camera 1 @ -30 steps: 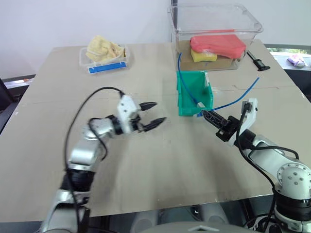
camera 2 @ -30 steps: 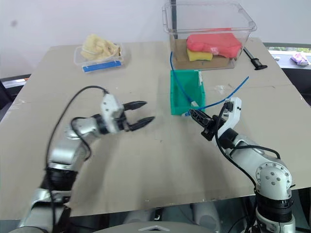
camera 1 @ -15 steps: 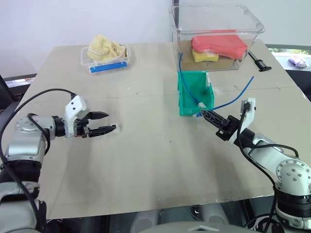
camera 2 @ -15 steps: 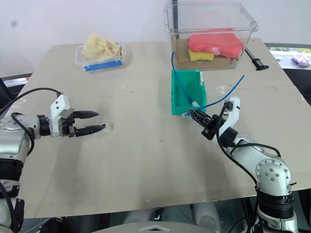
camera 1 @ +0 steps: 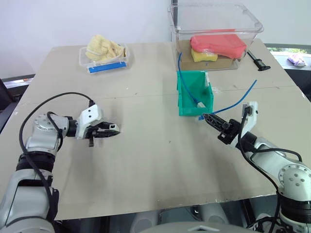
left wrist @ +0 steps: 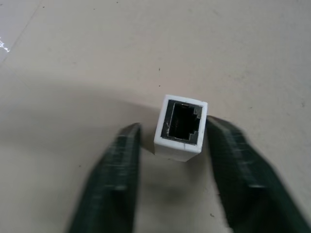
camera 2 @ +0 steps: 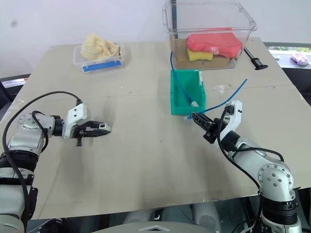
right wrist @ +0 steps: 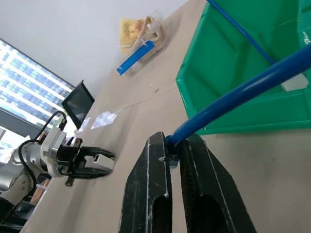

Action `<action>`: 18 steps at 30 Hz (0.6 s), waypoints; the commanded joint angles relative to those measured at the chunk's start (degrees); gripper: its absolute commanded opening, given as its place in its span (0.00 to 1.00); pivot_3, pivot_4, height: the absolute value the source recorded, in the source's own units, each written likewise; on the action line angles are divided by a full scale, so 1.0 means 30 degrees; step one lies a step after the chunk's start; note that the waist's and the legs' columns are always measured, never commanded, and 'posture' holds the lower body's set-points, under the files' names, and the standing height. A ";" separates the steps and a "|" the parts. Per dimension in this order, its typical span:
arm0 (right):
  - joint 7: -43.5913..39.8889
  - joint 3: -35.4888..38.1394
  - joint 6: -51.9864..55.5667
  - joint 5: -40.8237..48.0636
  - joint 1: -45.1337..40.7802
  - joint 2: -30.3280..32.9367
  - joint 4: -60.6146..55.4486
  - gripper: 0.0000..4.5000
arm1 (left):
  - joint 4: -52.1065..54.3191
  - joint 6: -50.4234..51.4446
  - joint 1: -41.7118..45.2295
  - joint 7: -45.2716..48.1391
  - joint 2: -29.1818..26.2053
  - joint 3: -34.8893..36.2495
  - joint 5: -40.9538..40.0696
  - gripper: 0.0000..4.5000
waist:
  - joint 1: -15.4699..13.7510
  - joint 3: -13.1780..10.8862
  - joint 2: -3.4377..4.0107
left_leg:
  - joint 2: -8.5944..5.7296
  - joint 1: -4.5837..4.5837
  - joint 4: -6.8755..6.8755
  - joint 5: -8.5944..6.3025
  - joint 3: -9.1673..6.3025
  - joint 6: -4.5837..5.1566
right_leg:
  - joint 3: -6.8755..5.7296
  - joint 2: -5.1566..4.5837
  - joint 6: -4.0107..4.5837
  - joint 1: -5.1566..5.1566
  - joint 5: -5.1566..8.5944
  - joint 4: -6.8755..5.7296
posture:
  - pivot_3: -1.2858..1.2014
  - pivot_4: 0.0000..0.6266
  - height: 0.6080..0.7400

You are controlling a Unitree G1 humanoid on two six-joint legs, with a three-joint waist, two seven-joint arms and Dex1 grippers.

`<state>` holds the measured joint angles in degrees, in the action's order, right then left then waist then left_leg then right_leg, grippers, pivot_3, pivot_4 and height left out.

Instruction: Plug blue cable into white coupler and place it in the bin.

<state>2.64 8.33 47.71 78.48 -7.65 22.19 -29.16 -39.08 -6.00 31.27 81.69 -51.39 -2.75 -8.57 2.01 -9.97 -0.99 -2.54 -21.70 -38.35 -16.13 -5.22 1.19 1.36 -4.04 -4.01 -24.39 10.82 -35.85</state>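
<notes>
Beige tabletop (camera 1: 155,160). Left gripper (left wrist: 171,145), frame left: fingers flank tiny white boxy plastic coupler (left wrist: 180,127), one touching; rigid, light, slippery—grip flat sides. Right gripper (right wrist: 170,158) clamped on thin blue cable (right wrist: 238,92), near plug.

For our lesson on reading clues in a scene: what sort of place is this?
Probably a robotics lab or test room: a plain board-covered table with sorted props, a green bin, a clear plastic tub, and a monitor by a window showing city buildings.
</notes>
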 commanded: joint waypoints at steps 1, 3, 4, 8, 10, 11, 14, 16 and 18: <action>-0.0165 0.0380 -0.0417 0.0229 -0.0063 0.0260 -0.0895 0.00 | -0.0057 -0.0434 0.0210 0.0350 0.0011 0.0135 0.0052 0.08 | 0.0008 0.0000 0.0001 | 0.0002 0.0001 0.0000 0.0000 -0.0001 0.0000 | 0.0001 0.0000 0.0000 0.0000 0.0000 -0.0001 | 0.52 0.24 1.00; -0.0349 0.0321 -0.0452 -0.0013 -0.0131 0.0460 -0.0910 0.00 | 0.0483 -0.0098 0.0118 0.0458 0.0135 0.0278 -0.0273 0.09 | 0.0009 0.0000 0.0000 | 0.0007 0.0000 0.0000 0.0000 -0.0005 0.0000 | 0.0001 0.0000 0.0000 0.0000 0.0000 0.0000 | 0.52 0.24 1.00; -0.0579 0.0273 -0.0502 -0.0291 -0.0184 0.0607 -0.0939 0.00 | 0.1150 0.0331 0.0023 0.0519 0.0223 0.0335 -0.0543 0.09 | 0.0007 0.0000 0.0000 | 0.0007 -0.0001 0.0000 0.0000 -0.0004 0.0000 | 0.0004 -0.0001 0.0000 0.0000 0.0000 0.0001 | 0.52 0.24 1.00; -0.2389 -0.0095 -0.1067 -0.2520 -0.0539 0.1559 -0.1141 0.00 | 0.5509 0.3114 -0.0553 0.0409 0.0875 0.0188 -0.1759 0.09 | -0.0049 -0.0003 -0.0008 | 0.0007 -0.0016 -0.0007 -0.0001 -0.0005 0.0001 | -0.0002 -0.0003 -0.0001 0.0000 0.0000 0.0005 | 0.52 0.24 1.00; -0.3446 -0.0307 -0.1281 -0.3665 -0.1006 0.2246 -0.1270 0.00 | 0.8588 0.5062 -0.0836 -0.0084 0.1488 -0.0328 -0.2289 0.09 | -0.0060 -0.0004 -0.0007 | 0.0011 -0.0021 -0.0011 -0.0001 -0.0005 0.0002 | 0.0003 -0.0007 -0.0002 0.0000 0.0000 0.0006 | 0.52 0.24 1.00; -0.3969 -0.0421 -0.1312 -0.4145 -0.1277 0.2644 -0.1250 0.00 | 0.9920 0.6157 -0.0822 -0.0482 0.1914 -0.0738 -0.2383 0.09 | -0.0064 -0.0003 -0.0010 | 0.0010 -0.0023 -0.0018 -0.0001 -0.0006 0.0002 | 0.0005 -0.0008 -0.0004 0.0002 0.0000 0.0006 | 0.52 0.24 1.00; -0.5389 -0.0772 -0.1255 -0.5349 -0.1899 0.3634 -0.1082 0.00 | 1.2006 0.7592 -0.0396 -0.1831 0.3268 -0.2068 -0.1563 0.09 | -0.0046 0.0000 -0.0013 | 0.0007 -0.0012 -0.0021 -0.0001 -0.0003 0.0002 | 0.0010 -0.0004 -0.0006 0.0007 0.0000 0.0004 | 0.52 0.24 1.00; -0.6653 -0.1249 -0.1162 -0.6498 -0.2366 0.4682 -0.1100 0.00 | 1.2514 0.8885 0.0535 -0.3078 0.4808 -0.3058 -0.1186 0.09 | -0.0058 -0.0003 -0.0009 | -0.0011 -0.0012 -0.0020 -0.0001 0.0022 0.0001 | -0.0004 0.0010 -0.0004 0.0008 0.0000 -0.0001 | 0.52 0.24 1.00; -0.7639 -0.1675 -0.1163 -0.7311 -0.2749 0.5420 -0.1067 0.00 | 1.2620 0.9400 0.1207 -0.3509 0.5589 -0.4393 -0.0238 0.09 | -0.0076 -0.0005 -0.0017 | -0.0025 -0.0023 -0.0028 0.0001 0.0030 -0.0001 | -0.0030 0.0012 -0.0003 0.0008 0.0000 -0.0004 | 0.52 0.24 1.00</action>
<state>-17.85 3.05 44.78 57.99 -15.04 37.83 -30.61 -3.67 21.19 33.53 72.31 -34.52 -14.96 -10.55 1.79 -9.99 -1.04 -2.63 -21.77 -38.44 -16.12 -5.10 1.19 1.28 -4.01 -4.02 -24.36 10.82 -35.86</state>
